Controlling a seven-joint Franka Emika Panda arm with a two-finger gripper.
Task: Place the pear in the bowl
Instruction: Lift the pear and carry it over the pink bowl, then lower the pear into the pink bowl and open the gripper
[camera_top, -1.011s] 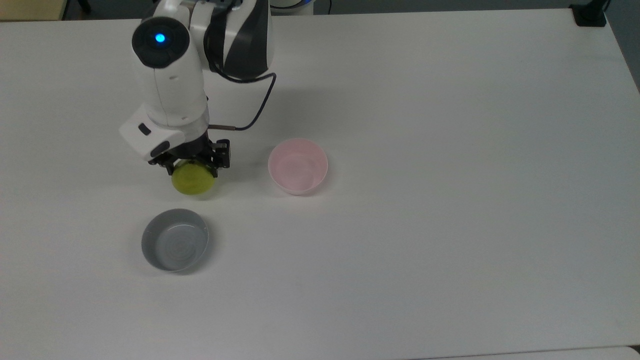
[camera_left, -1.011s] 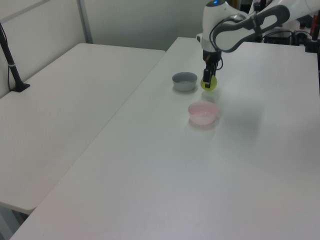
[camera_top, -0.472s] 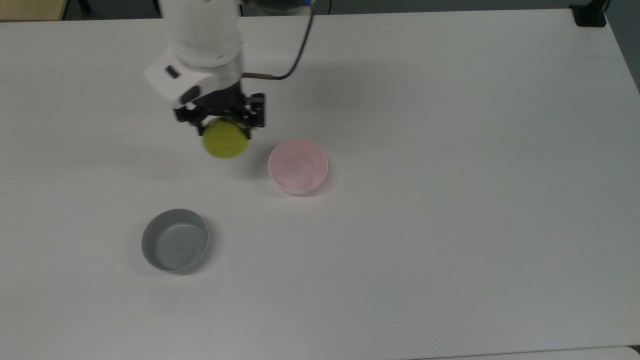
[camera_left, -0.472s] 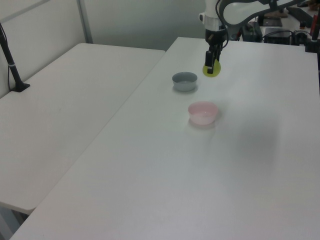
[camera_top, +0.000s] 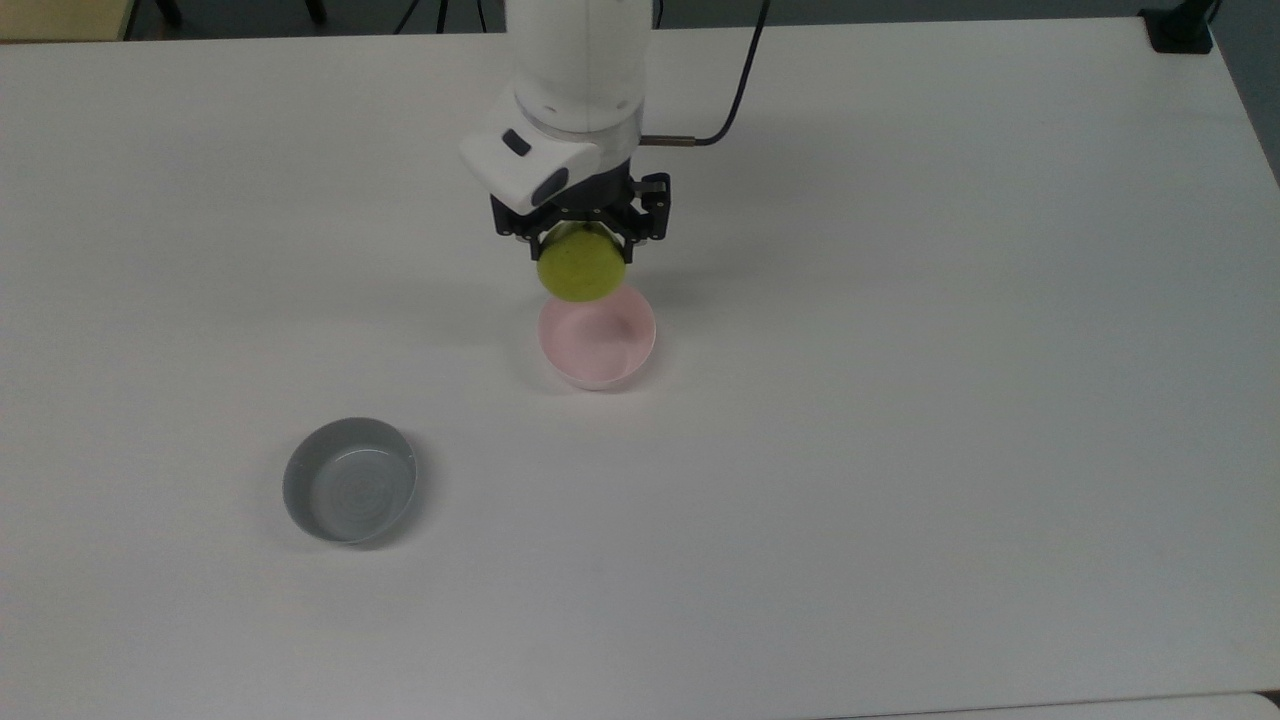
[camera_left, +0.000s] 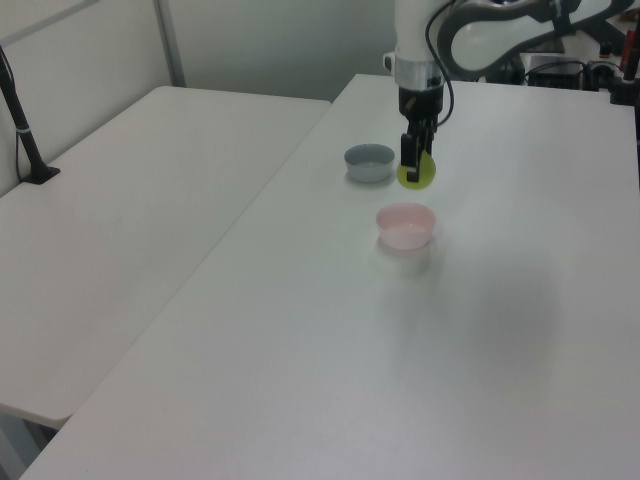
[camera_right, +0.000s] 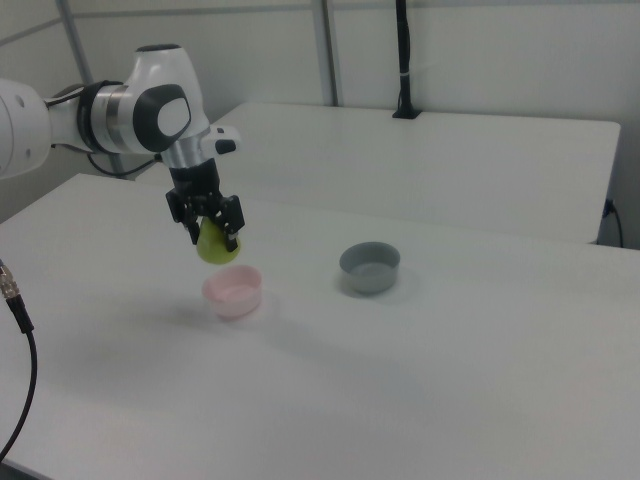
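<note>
Currently, status: the transfer is sitting at its mid-to-late stage, with the pickup done and the release not yet done.
Gripper: the gripper (camera_top: 583, 243) is clamping the pear between its two dark fingers, hanging from the white arm (camera_top: 575, 60) in the upper centre of the top view.
Pear: the yellow-green pear (camera_top: 582, 268) is hanging clear of the table, in the upper centre of the top view; in the right view the pear (camera_right: 217, 244) is sitting left of centre, above the bowl.
Bowl: the pale pink bowl (camera_top: 597, 345) is standing upright and empty just below the pear in the top view; the fruit is overlapping the bowl's far rim there, so alignment over the opening is judged partial.
Left view check: the pear (camera_left: 418, 171) is appearing above and behind the bowl (camera_left: 406, 227), with a gap between them.
Other bowl: the grey bowl (camera_top: 349, 481) is resting in the lower left of the top view, well apart from the pink one, and is playing no part.
Table: the white table (camera_top: 900, 400) is bearing both bowls.
Done: grasping and lifting the pear.
Remaining: centring over the pink bowl, lowering, opening the fingers.
</note>
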